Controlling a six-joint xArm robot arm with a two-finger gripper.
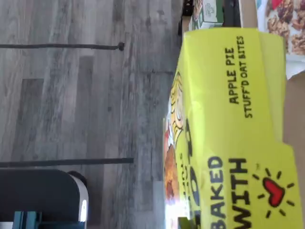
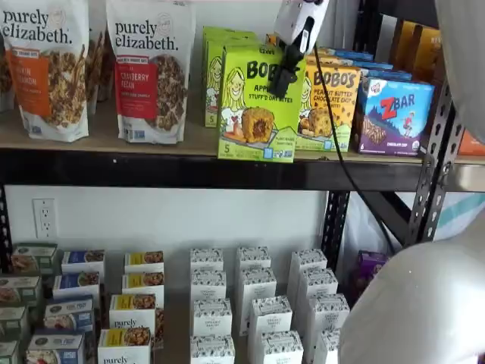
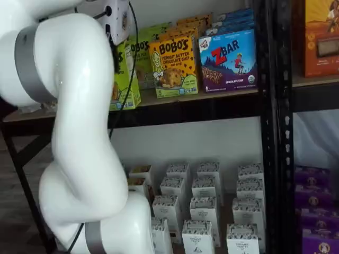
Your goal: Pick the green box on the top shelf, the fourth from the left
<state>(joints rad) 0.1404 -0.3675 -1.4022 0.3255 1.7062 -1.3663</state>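
Note:
The green box (image 2: 256, 106), lime-green with "BOBO'S APPLE PIE", stands at the front edge of the top shelf (image 2: 151, 168), ahead of two more green boxes behind it. My gripper (image 2: 286, 74) comes down from above with its black fingers closed on the box's upper right corner. The wrist view fills with the box's lime-green side (image 1: 228, 129), turned sideways, with grey floor beyond it. In a shelf view my white arm hides most of the box (image 3: 127, 79), and one black finger (image 3: 114, 57) shows at its top.
Two purely elizabeth bags (image 2: 151, 72) stand left of the green box. A yellow-orange Bobo's box (image 2: 330, 106) and a blue ZBar box (image 2: 394, 114) stand right of it. Several white boxes (image 2: 254, 303) fill the lower shelf. A black cable (image 2: 341, 152) hangs from the gripper.

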